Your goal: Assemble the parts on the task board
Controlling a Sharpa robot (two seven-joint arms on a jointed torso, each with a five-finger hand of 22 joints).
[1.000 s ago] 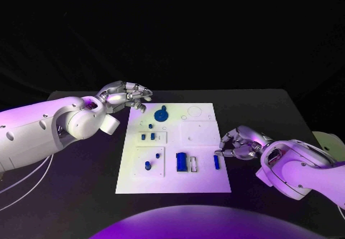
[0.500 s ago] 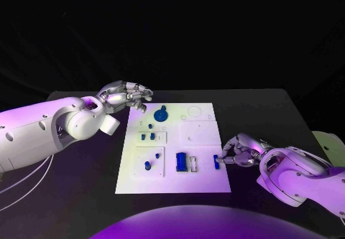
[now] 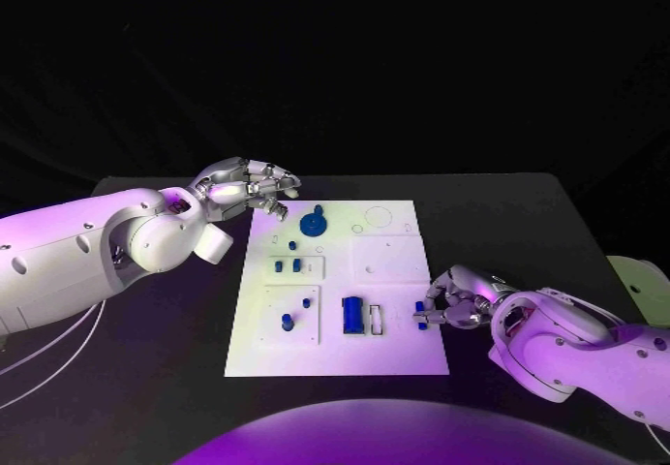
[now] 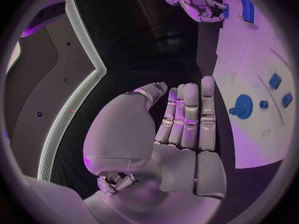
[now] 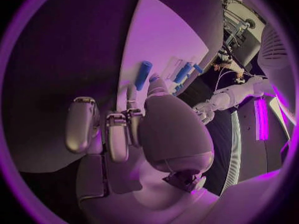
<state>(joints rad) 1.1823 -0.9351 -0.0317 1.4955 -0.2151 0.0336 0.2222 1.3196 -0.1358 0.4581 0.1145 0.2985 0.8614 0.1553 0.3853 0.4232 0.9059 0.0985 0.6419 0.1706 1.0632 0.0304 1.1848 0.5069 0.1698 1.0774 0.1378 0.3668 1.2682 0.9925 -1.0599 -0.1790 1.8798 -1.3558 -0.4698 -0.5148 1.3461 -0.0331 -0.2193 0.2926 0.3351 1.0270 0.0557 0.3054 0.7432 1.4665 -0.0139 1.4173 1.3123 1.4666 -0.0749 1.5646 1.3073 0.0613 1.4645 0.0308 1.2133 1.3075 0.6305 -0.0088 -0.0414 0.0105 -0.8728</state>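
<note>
The white task board [image 3: 391, 349] lies mid-table and carries several blue parts: a round toothed disc [image 3: 315, 225] at the back, small pegs [image 3: 287, 264], a wide block [image 3: 352, 315] and a slim bar [image 3: 419, 312] near its right edge. My right hand [image 3: 454, 298] sits at that edge with its fingers curled, fingertips against the bar. In the right wrist view the bar [image 5: 143, 74] lies flat on the board just past my right hand [image 5: 143, 129], so a grip is unclear. My left hand [image 3: 252, 184] hovers off the board's back left corner. The left wrist view shows my left hand [image 4: 181, 129] holding nothing, the thumb apart from the fingers.
The black table [image 3: 167, 387] surrounds the board. A narrow white frame [image 3: 375, 318] stands between the wide block and the slim bar. A pale object [image 3: 635, 276] sits at the table's right edge. White cables [image 3: 56, 358] trail under my left arm.
My right hand has moved toward me and leftward along the board's right edge, and its fingers now reach the slim blue bar. The left hand has stayed in place.
</note>
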